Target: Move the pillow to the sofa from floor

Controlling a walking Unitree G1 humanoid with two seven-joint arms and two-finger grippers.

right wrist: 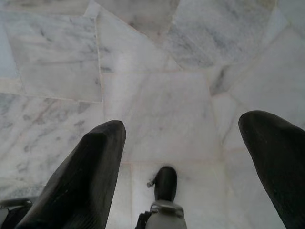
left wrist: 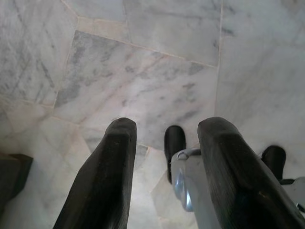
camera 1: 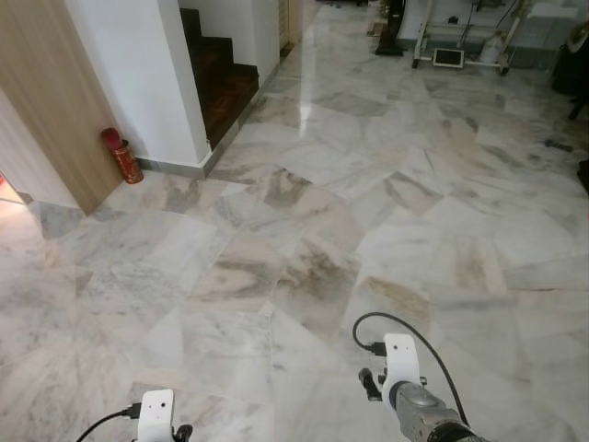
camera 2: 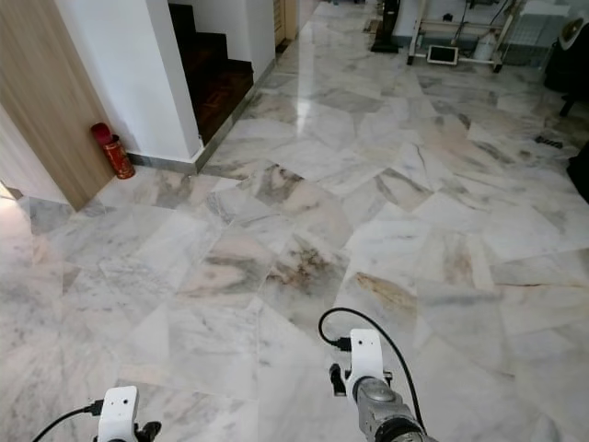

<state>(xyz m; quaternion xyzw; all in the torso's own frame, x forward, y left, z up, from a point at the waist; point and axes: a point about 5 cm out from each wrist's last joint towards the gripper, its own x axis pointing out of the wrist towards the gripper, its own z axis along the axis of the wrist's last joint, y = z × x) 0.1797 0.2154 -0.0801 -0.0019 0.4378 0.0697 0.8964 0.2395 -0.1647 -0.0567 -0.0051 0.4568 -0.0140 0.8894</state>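
Both arms are hanging low in front of the body, which reads as a carrying-free walking posture: the left hand (left wrist: pixel 167 176) is pointing down at the marble floor (camera 1: pixel 304 203) with its two black fingers (left wrist: pixel 107 176) parted by a moderate gap and nothing between them, and the right hand (right wrist: pixel 183 167) is likewise facing the floor, its fingers spread wider and gripping nothing. The pillow and the sofa are not appearing anywhere ahead, so the robot is judged to be searching or travelling toward them, with the task barely begun. The head camera is looking across a broad stretch of bare, glossy tiles, giving plenty of room to walk forward and to the right. Limits are lying on the left: a wood-panelled wall (camera 1: pixel 41 101), a white wall corner (camera 1: pixel 138 74) with a small red fire extinguisher (camera 1: pixel 121 155) standing just beside its base, and dark stair steps (camera 1: pixel 221 78) rising behind that corner. At the far end a white wheeled frame (camera 1: pixel 460 41) and some dark equipment are closing off the room, and dark objects are touching the right edge of view, too cropped to identify. The polished floor may be slippery, so steady steps seem wise while the hands are staying free for the pick-up.
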